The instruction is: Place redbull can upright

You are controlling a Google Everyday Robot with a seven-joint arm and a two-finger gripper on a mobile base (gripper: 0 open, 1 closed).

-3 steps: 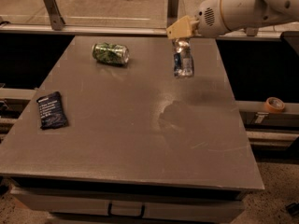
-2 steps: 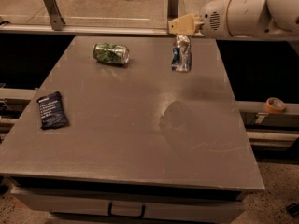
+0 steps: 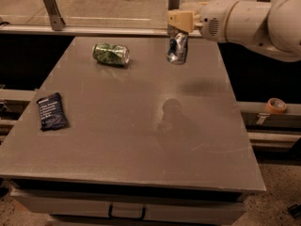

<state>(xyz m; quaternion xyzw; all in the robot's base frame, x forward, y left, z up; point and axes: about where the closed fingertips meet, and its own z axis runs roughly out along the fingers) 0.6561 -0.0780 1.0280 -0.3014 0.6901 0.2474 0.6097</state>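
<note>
You see the pincer (image 3: 180,27) over the far right part of the counter (image 3: 141,140), clamped on the top of the redbull can (image 3: 178,50). The can hangs roughly upright beneath it, well apart from the green can (image 3: 110,54).

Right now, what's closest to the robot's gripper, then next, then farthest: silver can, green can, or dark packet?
The gripper is above the back right of the table.
1. The silver can, held right under it.
2. The green can, lying to the left at the back.
3. The dark packet, by the left edge.
</note>
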